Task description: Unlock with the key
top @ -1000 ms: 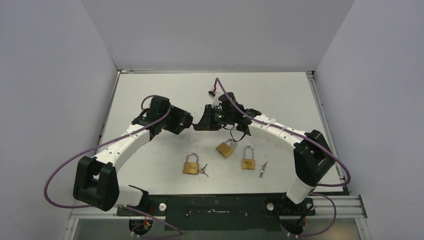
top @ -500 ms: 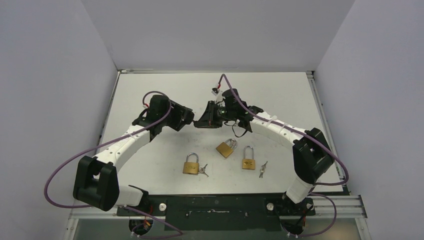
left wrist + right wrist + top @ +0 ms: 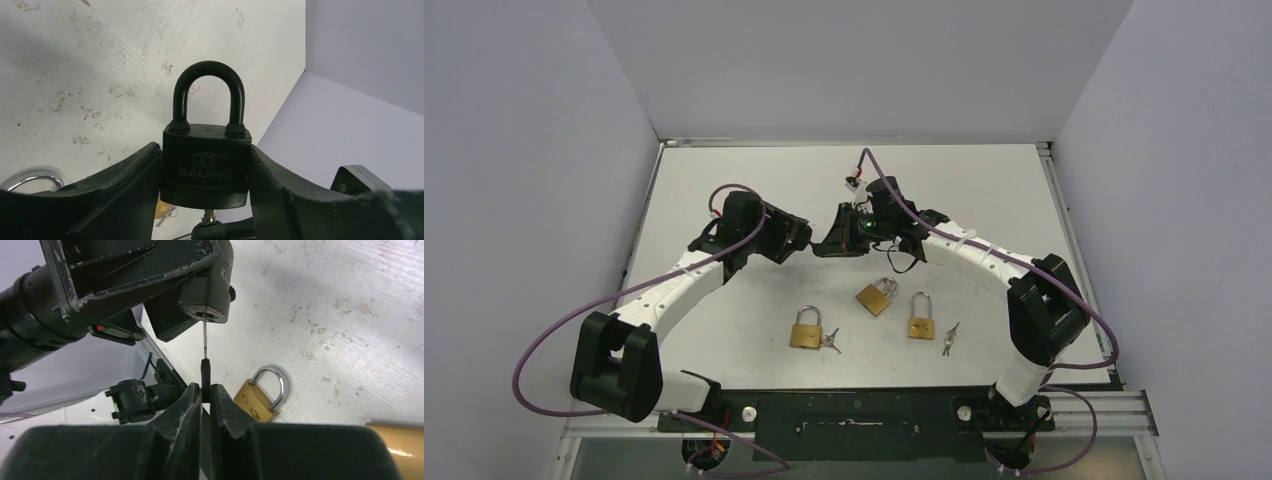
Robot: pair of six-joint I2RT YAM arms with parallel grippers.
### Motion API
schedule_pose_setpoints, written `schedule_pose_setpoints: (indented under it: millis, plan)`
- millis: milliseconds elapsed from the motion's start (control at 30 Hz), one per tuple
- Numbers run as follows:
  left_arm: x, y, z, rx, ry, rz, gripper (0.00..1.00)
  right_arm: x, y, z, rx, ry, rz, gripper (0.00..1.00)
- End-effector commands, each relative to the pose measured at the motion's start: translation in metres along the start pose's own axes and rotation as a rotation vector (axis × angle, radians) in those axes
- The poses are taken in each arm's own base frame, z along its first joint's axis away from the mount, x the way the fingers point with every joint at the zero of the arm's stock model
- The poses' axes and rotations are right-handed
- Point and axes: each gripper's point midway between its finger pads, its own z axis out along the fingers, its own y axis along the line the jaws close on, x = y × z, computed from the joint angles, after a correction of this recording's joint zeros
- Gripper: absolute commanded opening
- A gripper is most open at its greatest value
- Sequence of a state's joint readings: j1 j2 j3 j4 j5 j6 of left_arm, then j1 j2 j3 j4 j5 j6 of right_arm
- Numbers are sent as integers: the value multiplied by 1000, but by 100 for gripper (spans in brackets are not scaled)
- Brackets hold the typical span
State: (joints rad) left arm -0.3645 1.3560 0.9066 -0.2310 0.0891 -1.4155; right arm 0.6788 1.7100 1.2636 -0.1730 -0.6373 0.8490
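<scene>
A black padlock (image 3: 206,165) marked KAIJING is held above the table, and my left gripper (image 3: 205,152) is shut on its body from both sides. Both legs of its shackle sit in the body. My right gripper (image 3: 205,390) is shut on the black head of a key (image 3: 205,371). The key's thin blade reaches up to the keyhole in the padlock's underside (image 3: 205,300), with its tip in the slot. The top view shows the left gripper (image 3: 796,240) and the right gripper (image 3: 826,244) meeting nose to nose over the middle of the table.
Three brass padlocks lie on the white table nearer the bases (image 3: 805,330), (image 3: 877,296), (image 3: 920,320). Small keys lie beside two of them (image 3: 831,341), (image 3: 949,338). Grey walls close in the table's sides and back.
The right wrist has turned and shifted a little toward the back while staying at the padlock. The left gripper has moved slightly with it. Both grips are unchanged.
</scene>
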Motion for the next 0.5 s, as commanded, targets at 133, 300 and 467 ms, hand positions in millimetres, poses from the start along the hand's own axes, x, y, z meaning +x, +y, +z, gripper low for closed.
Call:
schedule_pose_setpoints:
  millis: [133,300,467]
  plan:
    - [10,-56,-34,153,67,-156,0,-10,21,-11,4,-108,-236,0]
    - [1,-51,-35,127,15,-185,0,-4,23,-11,17,-89,-264,0]
    - [-7,-49,-37,115,-32,-186,0,-1,20,-15,32,-77,-266,0]
